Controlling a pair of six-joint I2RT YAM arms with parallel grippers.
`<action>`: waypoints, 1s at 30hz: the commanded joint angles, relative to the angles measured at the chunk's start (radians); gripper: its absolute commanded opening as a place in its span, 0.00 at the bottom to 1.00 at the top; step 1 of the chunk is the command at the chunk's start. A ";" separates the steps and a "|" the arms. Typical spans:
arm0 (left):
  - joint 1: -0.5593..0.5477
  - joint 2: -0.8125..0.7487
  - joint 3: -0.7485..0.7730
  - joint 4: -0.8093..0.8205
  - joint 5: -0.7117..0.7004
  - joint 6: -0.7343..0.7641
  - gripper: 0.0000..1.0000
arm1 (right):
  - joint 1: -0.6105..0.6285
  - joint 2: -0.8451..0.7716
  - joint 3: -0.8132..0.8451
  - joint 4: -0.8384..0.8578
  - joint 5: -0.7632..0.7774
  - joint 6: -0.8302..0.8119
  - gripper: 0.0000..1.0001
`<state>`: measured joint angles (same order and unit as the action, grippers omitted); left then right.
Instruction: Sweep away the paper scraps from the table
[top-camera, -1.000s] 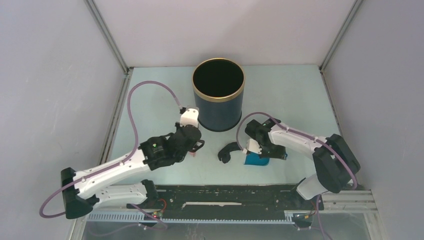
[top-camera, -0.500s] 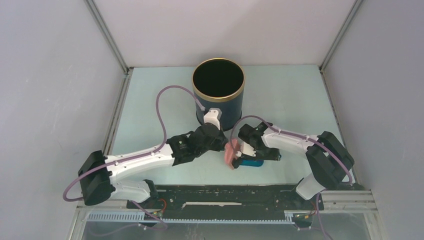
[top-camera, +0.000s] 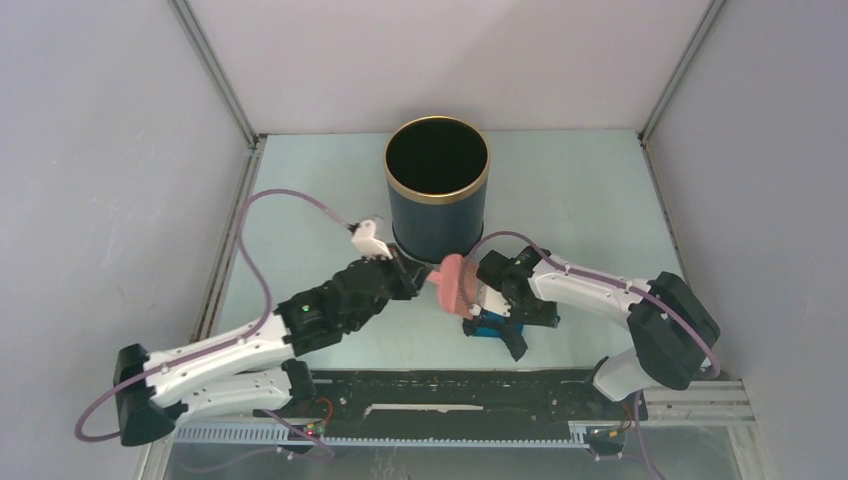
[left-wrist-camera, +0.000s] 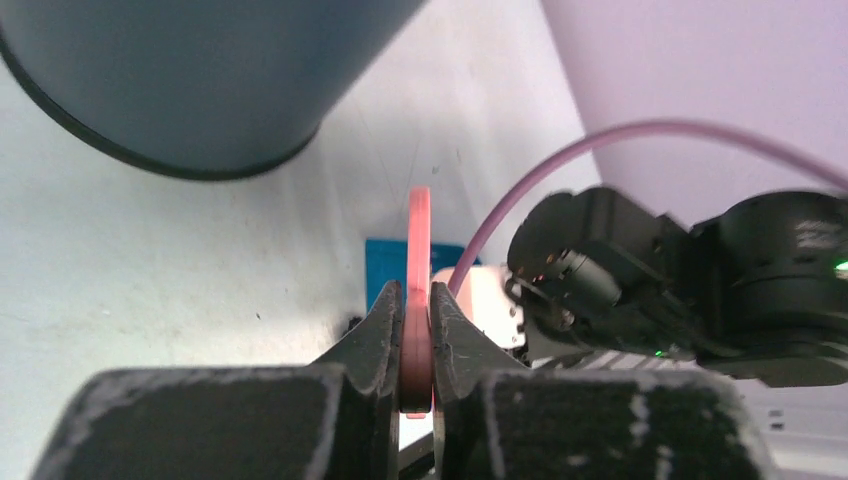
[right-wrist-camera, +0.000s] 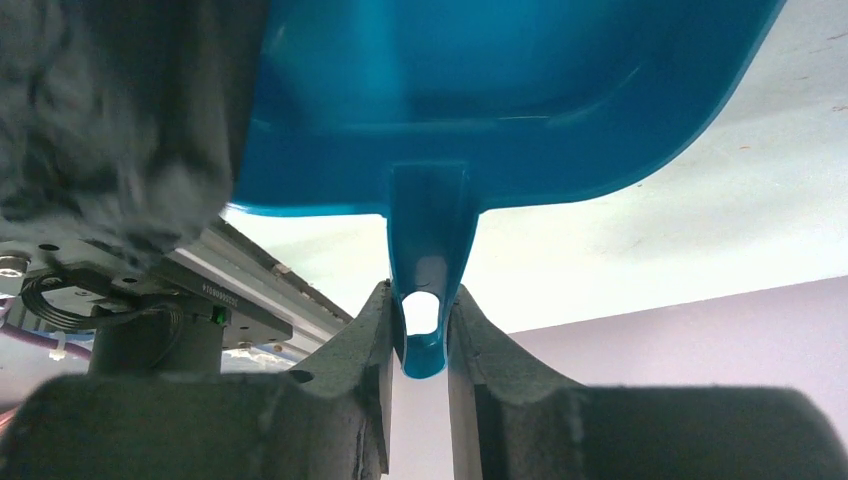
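Observation:
My left gripper (top-camera: 412, 280) is shut on the thin handle of the pink hand brush (top-camera: 450, 284). The brush's pink head is raised just in front of the bin, and the handle (left-wrist-camera: 418, 330) shows edge-on between the jaws. My right gripper (top-camera: 497, 297) is shut on the handle of the blue dustpan (top-camera: 490, 326), which sits low at the table's (top-camera: 300, 210) front centre. In the right wrist view (right-wrist-camera: 422, 300) the pan (right-wrist-camera: 480, 90) fills the top and a dark crumpled thing lies at its left side. No paper scraps show in any view.
A tall dark blue bin (top-camera: 437, 190) with a gold rim stands at centre back, close behind both grippers; its base shows in the left wrist view (left-wrist-camera: 200, 80). Grey walls enclose the table. The black rail strip (top-camera: 450, 395) runs along the front.
My left arm swung the brush right to the dustpan, then pulled back, and the pink head now faces up by the bin. The dustpan shifted slightly left with the right gripper.

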<state>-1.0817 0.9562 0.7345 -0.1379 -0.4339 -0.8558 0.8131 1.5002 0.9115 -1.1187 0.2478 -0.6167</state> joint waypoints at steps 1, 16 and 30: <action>-0.001 -0.130 -0.003 -0.064 -0.164 0.010 0.00 | 0.018 -0.058 -0.016 -0.039 -0.005 0.033 0.00; -0.003 -0.132 -0.055 -0.264 -0.090 -0.064 0.00 | 0.014 -0.185 -0.129 -0.147 0.050 0.031 0.00; -0.013 0.284 0.046 0.053 0.171 -0.135 0.00 | 0.038 -0.133 -0.130 -0.114 0.014 0.058 0.00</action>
<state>-1.0809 1.1599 0.7300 -0.1989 -0.3954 -0.9409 0.8288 1.3407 0.7834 -1.2480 0.2749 -0.5835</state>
